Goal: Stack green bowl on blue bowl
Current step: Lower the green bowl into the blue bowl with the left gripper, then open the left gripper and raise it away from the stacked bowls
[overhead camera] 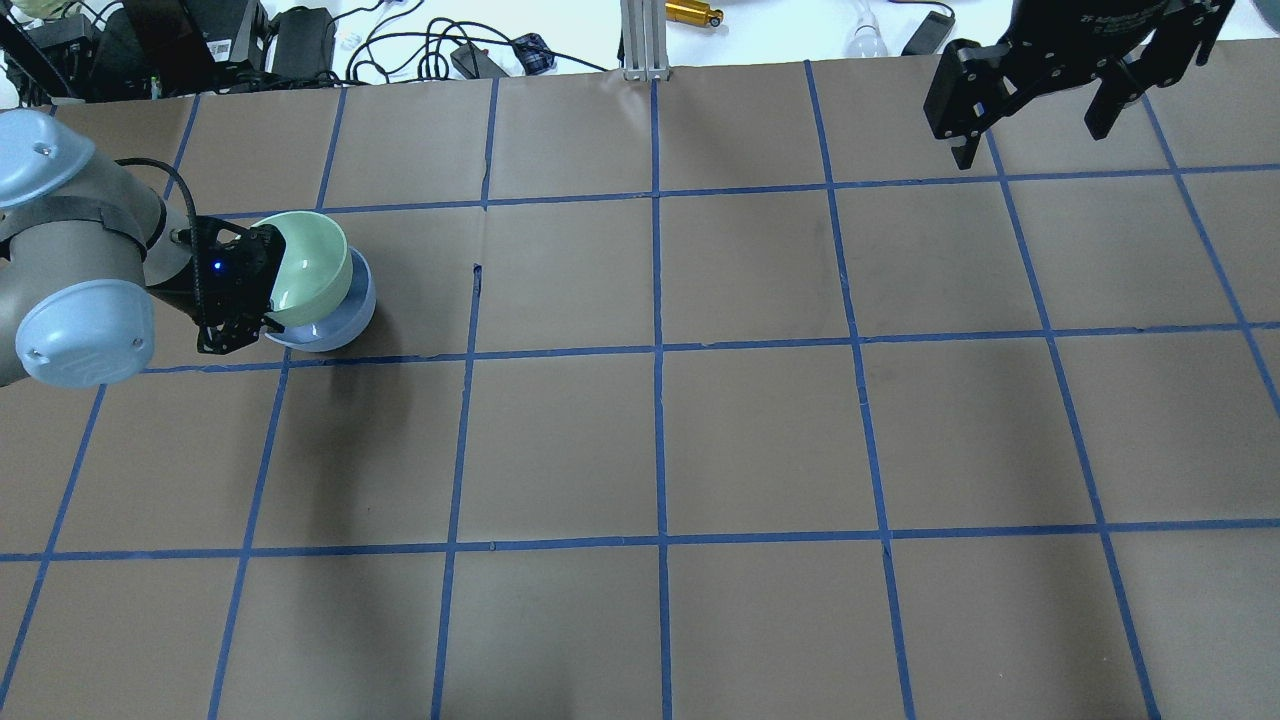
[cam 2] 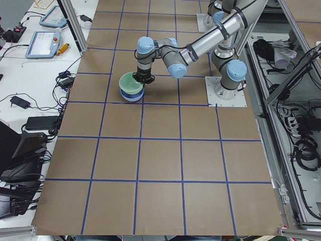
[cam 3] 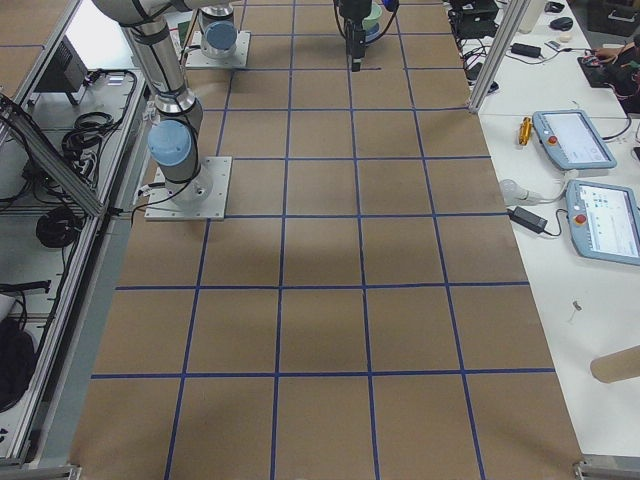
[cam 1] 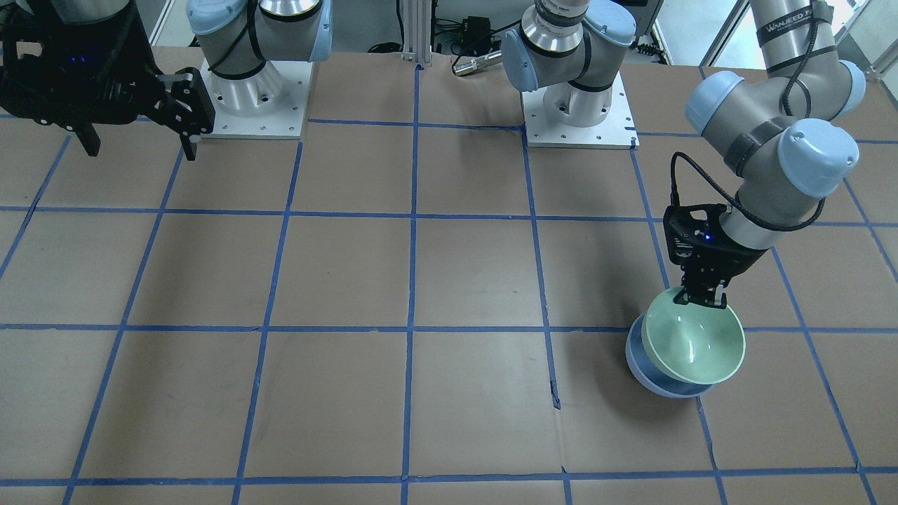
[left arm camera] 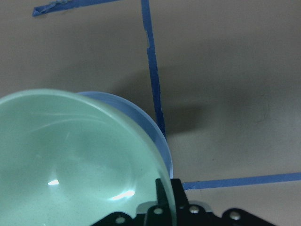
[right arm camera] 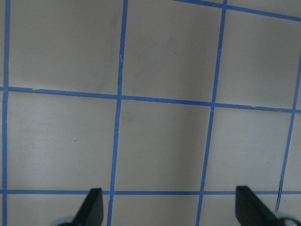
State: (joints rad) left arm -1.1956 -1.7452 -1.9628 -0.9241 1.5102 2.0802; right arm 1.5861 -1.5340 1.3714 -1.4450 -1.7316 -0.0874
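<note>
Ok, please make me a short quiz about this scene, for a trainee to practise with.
1. Fill the gap: the right gripper, far from both bowls, has its jaws ____.
2. Compared with the blue bowl, the green bowl is: A far away; B directly over or in it; C underneath it.
3. True or false: the left gripper is shut on the green bowl's rim.
Key: 1 open; 2 B; 3 true.
</note>
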